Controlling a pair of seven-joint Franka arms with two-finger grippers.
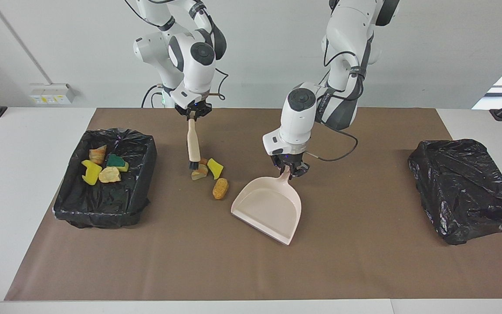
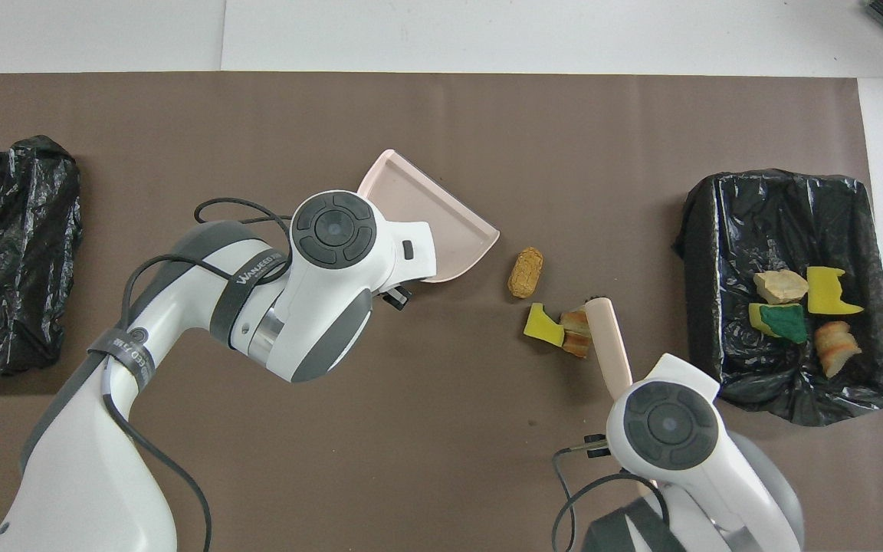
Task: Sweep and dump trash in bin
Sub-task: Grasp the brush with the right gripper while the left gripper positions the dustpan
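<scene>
Three pieces of trash lie on the brown mat: a striped bread bit [image 1: 199, 172] [image 2: 576, 333], a yellow sponge chunk [image 1: 215, 168] [image 2: 542, 323] and a tan roll [image 1: 220, 188] [image 2: 525, 272]. My right gripper [image 1: 193, 114] is shut on the top of the beige brush [image 1: 193, 144] [image 2: 608, 343], which is held at a slant with its black bristles [image 1: 193, 165] at the bread bit. My left gripper [image 1: 286, 170] is shut on the handle of the pale pink dustpan [image 1: 268, 208] [image 2: 430, 218]. The pan's mouth points wide of the tan roll. The black-lined bin [image 1: 103, 209] [image 2: 717, 195] holds several more pieces.
A crumpled black bag [image 1: 464, 187] [image 2: 4, 253] lies at the left arm's end of the table. The bin stands at the right arm's end. The brown mat [image 1: 364, 270] covers the middle of the white table.
</scene>
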